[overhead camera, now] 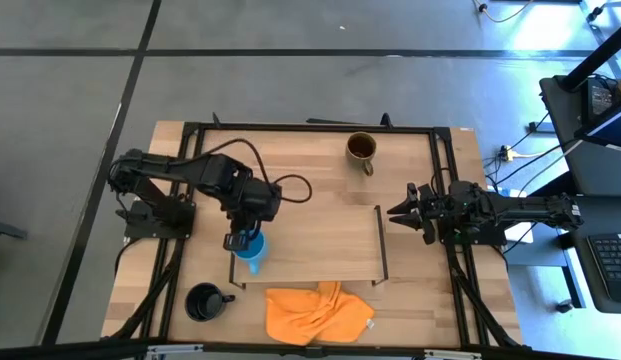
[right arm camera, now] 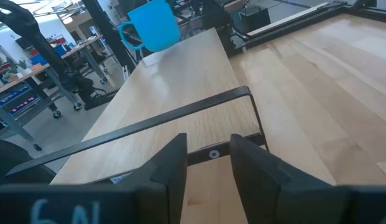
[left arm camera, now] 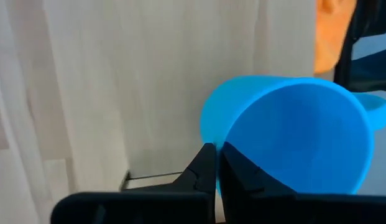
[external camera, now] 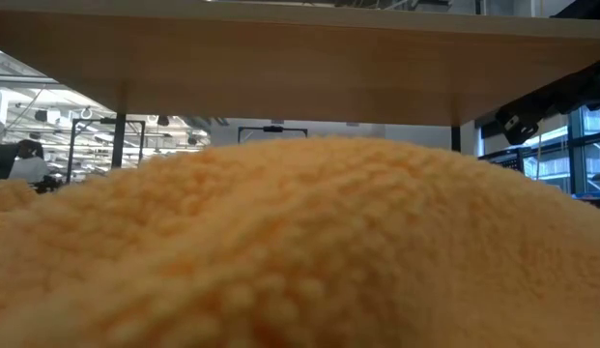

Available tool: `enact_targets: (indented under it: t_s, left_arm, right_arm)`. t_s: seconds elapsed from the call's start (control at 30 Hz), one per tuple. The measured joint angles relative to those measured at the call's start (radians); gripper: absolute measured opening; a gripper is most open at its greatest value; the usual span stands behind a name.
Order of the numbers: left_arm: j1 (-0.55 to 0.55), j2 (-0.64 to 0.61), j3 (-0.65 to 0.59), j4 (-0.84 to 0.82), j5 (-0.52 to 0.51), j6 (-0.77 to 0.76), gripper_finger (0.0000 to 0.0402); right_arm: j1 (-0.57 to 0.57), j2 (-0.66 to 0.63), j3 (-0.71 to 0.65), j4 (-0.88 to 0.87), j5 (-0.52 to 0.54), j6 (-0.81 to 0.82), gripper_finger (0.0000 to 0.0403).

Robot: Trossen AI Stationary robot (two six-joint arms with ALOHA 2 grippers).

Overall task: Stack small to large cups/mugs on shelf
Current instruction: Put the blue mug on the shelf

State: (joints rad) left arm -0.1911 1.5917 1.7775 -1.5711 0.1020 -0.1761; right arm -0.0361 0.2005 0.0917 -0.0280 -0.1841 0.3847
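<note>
Three mugs lie before us. Nearest, the orange cloth (external camera: 309,251) blocks most of the low view; beside it stands the black mug (overhead camera: 204,300). Our left gripper (overhead camera: 240,242) clamps the light-blue mug (left arm camera: 292,134) at the shelf (overhead camera: 320,240) end. Our right gripper (overhead camera: 400,212) waits, fingers apart. Farthest sits the olive-brown mug (overhead camera: 361,148) on the tabletop (overhead camera: 290,160).

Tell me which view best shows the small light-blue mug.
The left wrist view: the small light-blue mug fills it, rim pinched by the left gripper. The right wrist view shows it whole but distant; the high view, partly hidden; the low view, not at all.
</note>
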Motion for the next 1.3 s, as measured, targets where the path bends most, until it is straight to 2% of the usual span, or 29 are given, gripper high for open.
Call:
enact_targets:
  t_s: [0.13, 0.3, 0.67, 1.07, 1.3]
  left_arm:
    - [-0.041, 0.0, 0.0, 0.005, -0.003, -0.002, 0.0]
    - [-0.061, 0.006, 0.0, 0.011, -0.06, 0.016, 0.0]
    - [-0.06, 0.006, 0.0, 0.068, -0.055, 0.081, 0.0001]
    - [-0.06, 0.006, 0.0, 0.079, -0.085, 0.099, 0.0045]
    - [-0.06, 0.006, 0.0, 0.096, -0.085, 0.08, 0.0057]
  right_arm:
    - [0.0, 0.0, 0.0, 0.0, 0.0, 0.0, 0.0124]
    - [0.0, 0.0, 0.0, 0.0, 0.0, 0.0, 0.0124]
    - [0.0, 0.0, 0.0, 0.0, 0.0, 0.0, 0.0124]
    - [0.0, 0.0, 0.0, 0.0, 0.0, 0.0, 0.0124]
    - [0.0, 0.0, 0.0, 0.0, 0.0, 0.0, 0.0124]
